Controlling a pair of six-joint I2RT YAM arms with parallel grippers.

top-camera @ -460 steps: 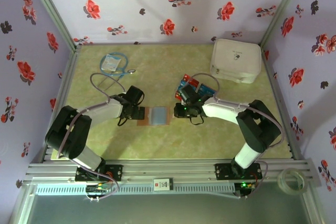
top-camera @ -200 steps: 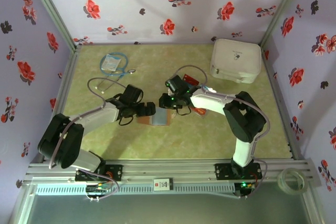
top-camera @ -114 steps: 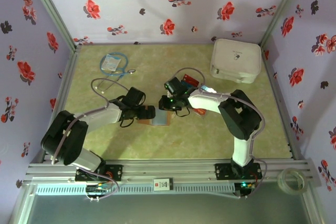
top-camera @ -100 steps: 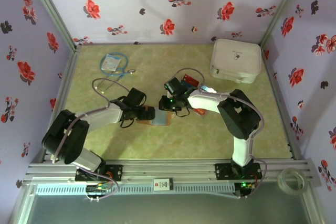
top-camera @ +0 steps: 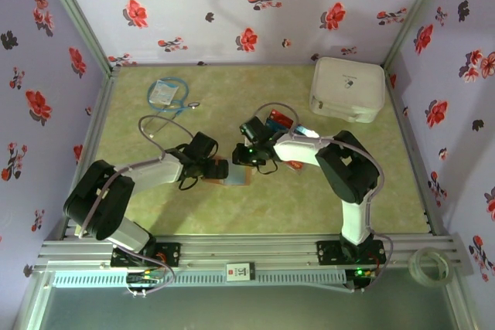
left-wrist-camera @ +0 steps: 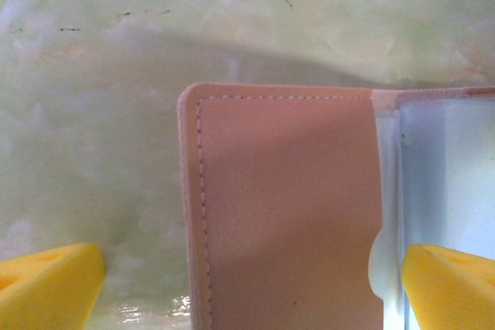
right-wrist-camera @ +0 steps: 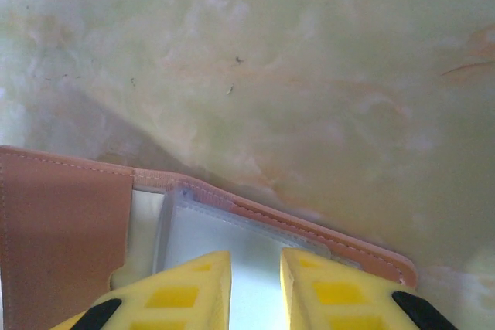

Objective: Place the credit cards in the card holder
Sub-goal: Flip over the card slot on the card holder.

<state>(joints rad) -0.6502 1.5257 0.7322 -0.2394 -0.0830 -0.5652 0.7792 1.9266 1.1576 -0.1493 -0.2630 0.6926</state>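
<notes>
The card holder (top-camera: 234,175) lies open mid-table. The left gripper (left-wrist-camera: 247,287) gapes wide astride its brown flap. The right gripper (right-wrist-camera: 255,287), nearly closed, hovers over the clear pocket, possibly pinching a card. Loose credit cards (top-camera: 280,121) at one o'clock are not yet stowed.

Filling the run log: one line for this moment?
card holder: open flat | left gripper: jaws wide, astride brown flap | right gripper: jaws narrow over pale panel, grip unclear | credit cards: on table
</notes>
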